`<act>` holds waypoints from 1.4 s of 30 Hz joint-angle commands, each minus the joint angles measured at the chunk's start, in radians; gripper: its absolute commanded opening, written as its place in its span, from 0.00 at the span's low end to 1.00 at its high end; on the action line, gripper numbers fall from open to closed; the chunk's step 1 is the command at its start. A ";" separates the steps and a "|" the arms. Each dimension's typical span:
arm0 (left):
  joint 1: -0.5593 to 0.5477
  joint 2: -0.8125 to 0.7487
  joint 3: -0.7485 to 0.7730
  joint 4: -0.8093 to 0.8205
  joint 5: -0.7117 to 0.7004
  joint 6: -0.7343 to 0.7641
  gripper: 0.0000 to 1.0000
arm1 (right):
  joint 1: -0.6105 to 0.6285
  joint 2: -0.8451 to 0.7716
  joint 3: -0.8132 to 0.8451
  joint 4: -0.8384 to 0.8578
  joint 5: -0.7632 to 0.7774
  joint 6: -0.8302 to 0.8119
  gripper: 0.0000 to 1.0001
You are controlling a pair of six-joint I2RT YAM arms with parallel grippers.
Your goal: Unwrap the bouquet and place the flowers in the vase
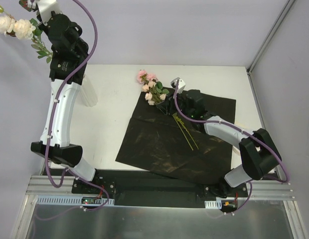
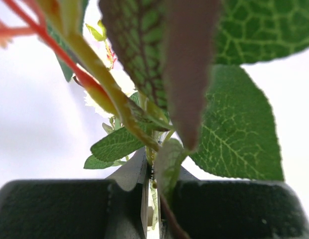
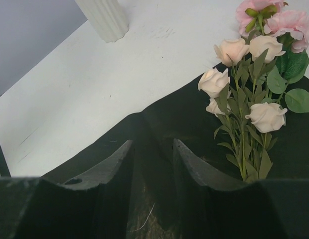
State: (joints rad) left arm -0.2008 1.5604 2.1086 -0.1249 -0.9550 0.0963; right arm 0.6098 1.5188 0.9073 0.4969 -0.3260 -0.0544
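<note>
This is a robotics lab test cell. A plain white table [image 1: 109, 129] is boxed in by bare pale walls [image 1: 194, 30], with a metal post [image 1: 271, 35] at the right corner. An aluminium rail [image 1: 50, 199] runs along the near edge beside a black base plate [image 1: 154, 185]. The left arm [image 1: 62, 114] and right arm [image 1: 229, 130] are bolted to this plate. Purple cables [image 1: 93, 35] loop along both arms, and a small exposed circuit board [image 1: 89, 200] sits at the left base. The flowers [image 1: 150, 89] lie on a black sheet [image 1: 179, 144].

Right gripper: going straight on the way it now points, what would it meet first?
Probably the paper, whose raised fold lies just ahead of the right gripper. The flowers sit right of that line, the vase left; depth is unclear.
</note>
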 commanded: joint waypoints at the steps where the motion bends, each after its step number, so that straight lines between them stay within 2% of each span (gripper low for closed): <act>1: 0.017 0.023 0.018 0.238 -0.057 0.137 0.00 | -0.007 0.014 0.041 0.012 -0.036 0.007 0.39; 7: 0.020 0.052 0.022 0.312 -0.045 0.204 0.00 | -0.012 0.044 0.071 -0.009 -0.044 0.008 0.40; 17: 0.021 0.087 -0.024 0.321 -0.100 0.207 0.00 | -0.015 0.072 0.102 -0.055 -0.038 -0.007 0.39; 23: 0.024 0.079 -0.107 0.323 -0.139 0.191 0.00 | -0.015 0.078 0.113 -0.081 -0.030 -0.015 0.39; 30: 0.034 0.096 -0.197 0.323 -0.146 0.129 0.00 | -0.013 0.087 0.123 -0.093 -0.030 -0.013 0.40; 35: 0.037 0.113 -0.249 0.318 -0.157 0.096 0.05 | -0.016 0.089 0.127 -0.103 -0.027 -0.022 0.39; 42: 0.041 0.081 -0.415 0.306 -0.152 -0.019 0.08 | -0.016 0.096 0.133 -0.110 -0.027 -0.022 0.39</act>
State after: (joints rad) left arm -0.1745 1.6810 1.7576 0.1532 -1.0847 0.1604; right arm 0.5987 1.6085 0.9947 0.3763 -0.3519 -0.0616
